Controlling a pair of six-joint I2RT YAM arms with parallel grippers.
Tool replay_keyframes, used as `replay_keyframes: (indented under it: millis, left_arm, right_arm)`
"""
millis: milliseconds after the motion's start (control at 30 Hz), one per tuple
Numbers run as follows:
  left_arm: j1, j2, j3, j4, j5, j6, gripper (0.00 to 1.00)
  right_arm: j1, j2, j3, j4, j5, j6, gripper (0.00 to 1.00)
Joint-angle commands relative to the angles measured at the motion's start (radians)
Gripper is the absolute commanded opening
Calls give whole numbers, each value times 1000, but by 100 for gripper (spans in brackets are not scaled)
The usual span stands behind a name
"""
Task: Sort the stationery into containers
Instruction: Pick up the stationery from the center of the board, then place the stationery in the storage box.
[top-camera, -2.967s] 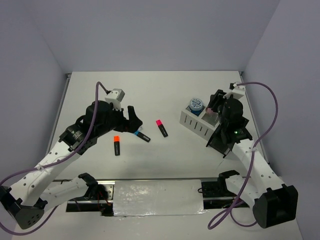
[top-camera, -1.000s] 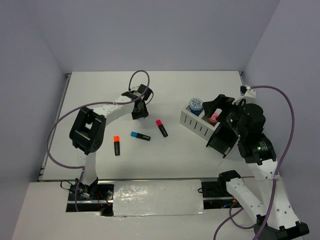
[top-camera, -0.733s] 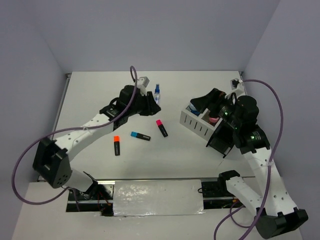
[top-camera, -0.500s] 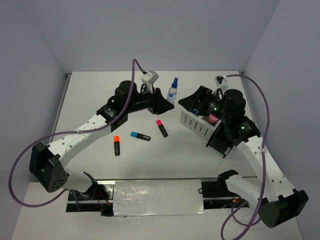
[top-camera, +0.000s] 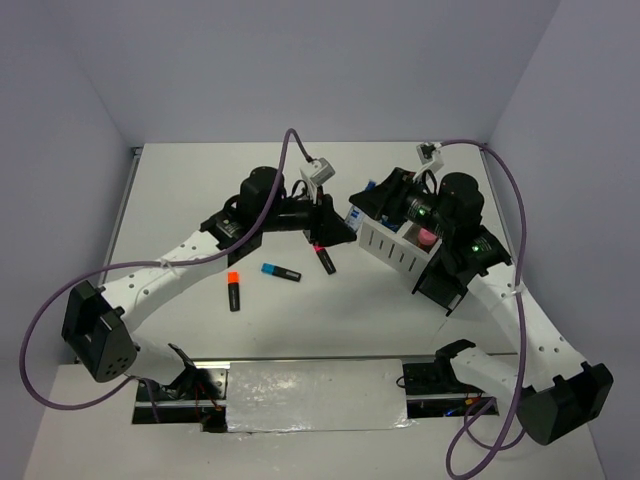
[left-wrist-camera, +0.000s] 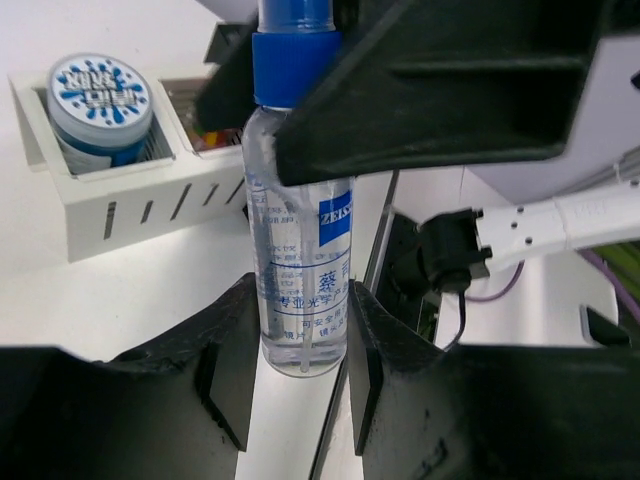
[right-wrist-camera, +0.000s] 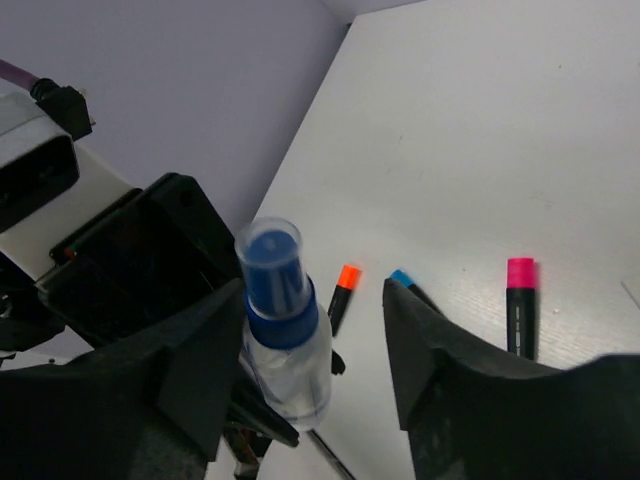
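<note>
Fingers of the left gripper clamped on the upright clear bottle, aloft beside the white box toward the table's right edge; right gripper spread around its cap. Close squarely on the neck; release left only once firm.

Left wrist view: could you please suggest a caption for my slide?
The left fingers clamp the clear blue-capped bottle, the white box holding a blue tin behind it.

White table; pale lilac walls
</note>
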Motion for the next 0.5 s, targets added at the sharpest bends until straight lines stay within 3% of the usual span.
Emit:
replay_keyframes:
  millis: [0,67,100,133,200,233,267,300,367,433,467]
  left_arm:
    - [-18,11,48,9,77,69,0]
    - [-18,13,51,-11,80,96,0]
    - [-18,13,55,-34,77,105,2]
    - [-18,14,59,-48,72,125,3]
    - [-17,17,74,-122,42,138,13]
    - [-17,22,96,-147,-25,145,46]
    - [-17,23,105,-172,-75,142,89]
    - [-14,22,114,-196,-122,141,99]
    - [-10,22,143,-287,-276,135,99]
    - [-9,13,168,-403,-400,112,99]
    - [-7,4,165,-436,-532,98,99]
  right_arm:
    - [14,22,16,83,-44,-7,61]
    - [16,27,18,83,-70,-14,45]
    - [16,31,19,83,-79,-19,33]
    - [16,31,21,71,-82,-31,0]
    - [16,25,16,42,-87,-54,0]
    - [5,20,19,23,-81,-97,0]
    - [2,1,21,-33,-5,-121,0]
    - [-7,-15,19,-62,58,-149,0]
    - [-23,-67,16,-136,242,-221,0]
    - [-30,-93,13,-173,533,-282,0]
    - [-37,-105,13,-204,634,-296,0]
